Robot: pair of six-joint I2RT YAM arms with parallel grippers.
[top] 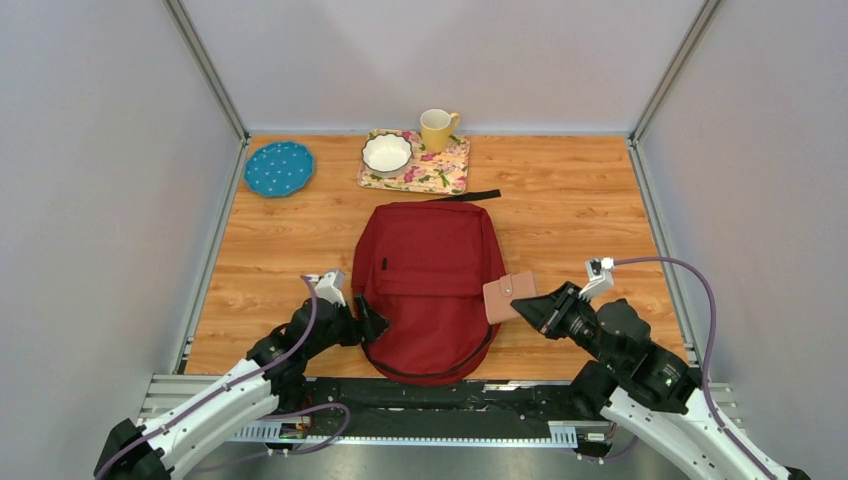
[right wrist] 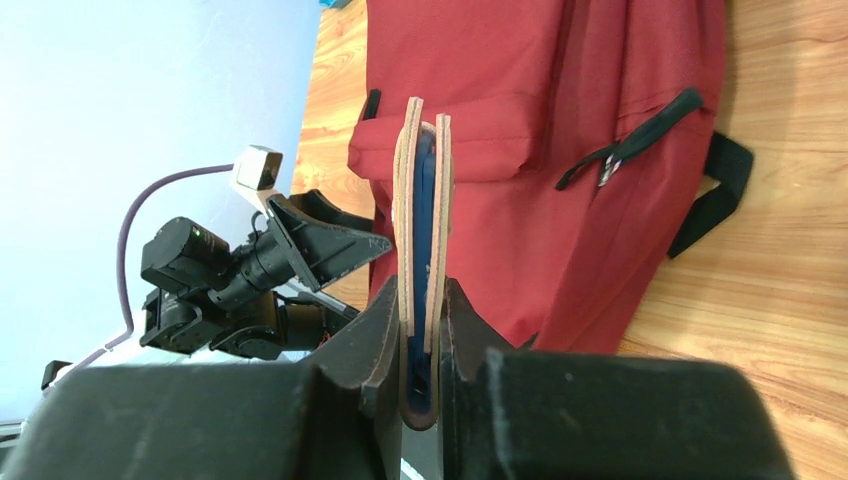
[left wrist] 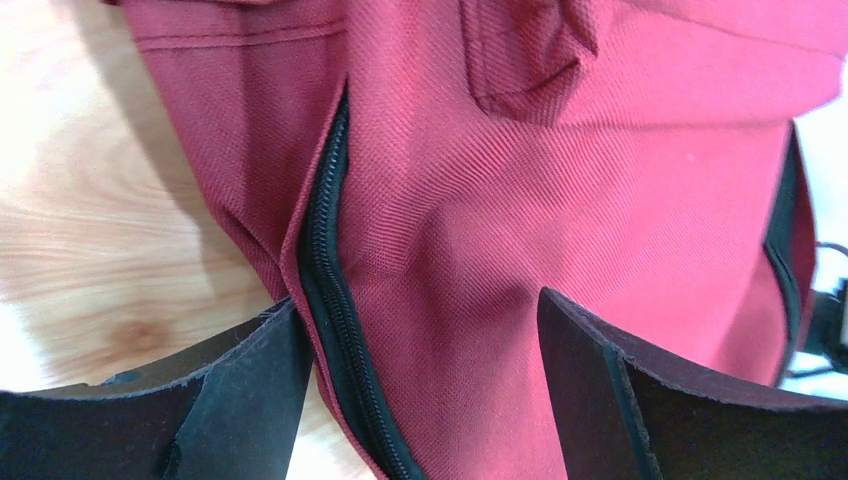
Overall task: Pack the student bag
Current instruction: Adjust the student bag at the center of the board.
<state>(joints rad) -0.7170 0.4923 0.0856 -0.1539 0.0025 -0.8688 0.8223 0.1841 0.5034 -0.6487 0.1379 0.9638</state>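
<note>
Between pale panel walls (top: 100, 150), a wood-grain table (top: 580, 200) is seen, fenced by metal rails along both sides. Between the two claws the student bag (top: 430, 280) is laid flat, pocket side up, with its top towards the arm bases. The left claw (top: 375, 325) is set at the bag's left edge with its fingers spread, and a fold of red fabric and a black zipper (left wrist: 330, 290) are framed between them. Whether that zipper is open cannot be told. The right claw (top: 522, 305) is pinched on a pink wallet (top: 508, 296), which is held at the bag's right edge and overlaps it from above. Well beyond both claws, a white bowl (top: 386, 154) and a yellow mug (top: 436, 129) are set on a floral placemat (top: 445, 172). A blue plate (top: 279, 168) is placed far ahead of the left claw. Bare wood is shown outward of the right claw as far as the rail.
</note>
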